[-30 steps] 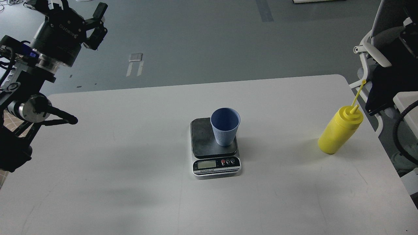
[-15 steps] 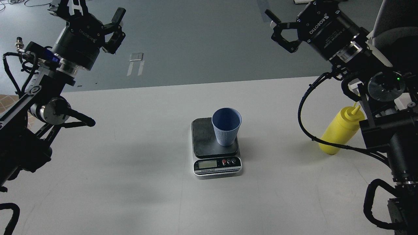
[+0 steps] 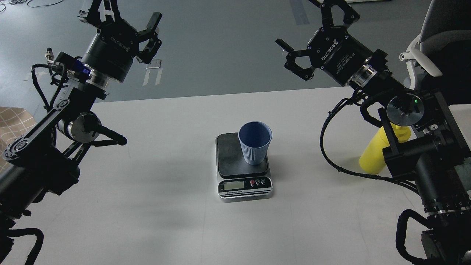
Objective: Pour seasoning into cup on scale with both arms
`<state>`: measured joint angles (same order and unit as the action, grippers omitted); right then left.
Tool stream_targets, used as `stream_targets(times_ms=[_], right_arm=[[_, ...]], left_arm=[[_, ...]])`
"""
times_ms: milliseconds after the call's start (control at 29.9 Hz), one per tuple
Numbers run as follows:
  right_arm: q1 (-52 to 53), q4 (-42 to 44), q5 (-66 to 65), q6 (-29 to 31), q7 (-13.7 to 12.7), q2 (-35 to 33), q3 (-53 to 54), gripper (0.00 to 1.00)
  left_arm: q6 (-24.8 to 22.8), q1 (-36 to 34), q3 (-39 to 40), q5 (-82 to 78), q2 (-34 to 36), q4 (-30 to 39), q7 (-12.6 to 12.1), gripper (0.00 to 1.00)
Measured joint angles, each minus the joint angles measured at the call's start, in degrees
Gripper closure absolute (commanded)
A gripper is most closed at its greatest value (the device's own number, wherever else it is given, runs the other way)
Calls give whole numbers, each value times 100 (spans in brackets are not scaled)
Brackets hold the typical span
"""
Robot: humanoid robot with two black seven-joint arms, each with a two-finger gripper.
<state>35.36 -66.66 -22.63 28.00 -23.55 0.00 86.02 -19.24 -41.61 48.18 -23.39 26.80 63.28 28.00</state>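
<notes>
The blue-grey ribbed cup (image 3: 254, 142) stands upright on the dark platform of the small scale (image 3: 243, 184) at the table's middle. The yellow seasoning bottle (image 3: 372, 156) stands at the table's right edge, mostly hidden behind my right arm. My left gripper (image 3: 127, 14) is raised at the upper left beyond the table's far edge, fingers spread, empty. My right gripper (image 3: 312, 35) is raised at the upper right, fingers spread, empty, well above and left of the bottle.
The white table (image 3: 147, 206) spans the view. Beyond its far edge is grey floor with a small grey plate (image 3: 153, 65). A white chair (image 3: 427, 55) stands at the far right. A black cable (image 3: 327, 147) hangs from my right arm over the table.
Both arms have swung further inward over the table. The right arm now covers more of the yellow bottle. Cup and scale have not moved.
</notes>
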Motion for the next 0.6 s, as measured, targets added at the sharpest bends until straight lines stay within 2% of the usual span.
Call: stream_targets(times_ms=[602], right_arm=[[148,144,-34,0,65,0,92,0]], left_arm=[[3,137,18,-6,-245,-5,0,2]])
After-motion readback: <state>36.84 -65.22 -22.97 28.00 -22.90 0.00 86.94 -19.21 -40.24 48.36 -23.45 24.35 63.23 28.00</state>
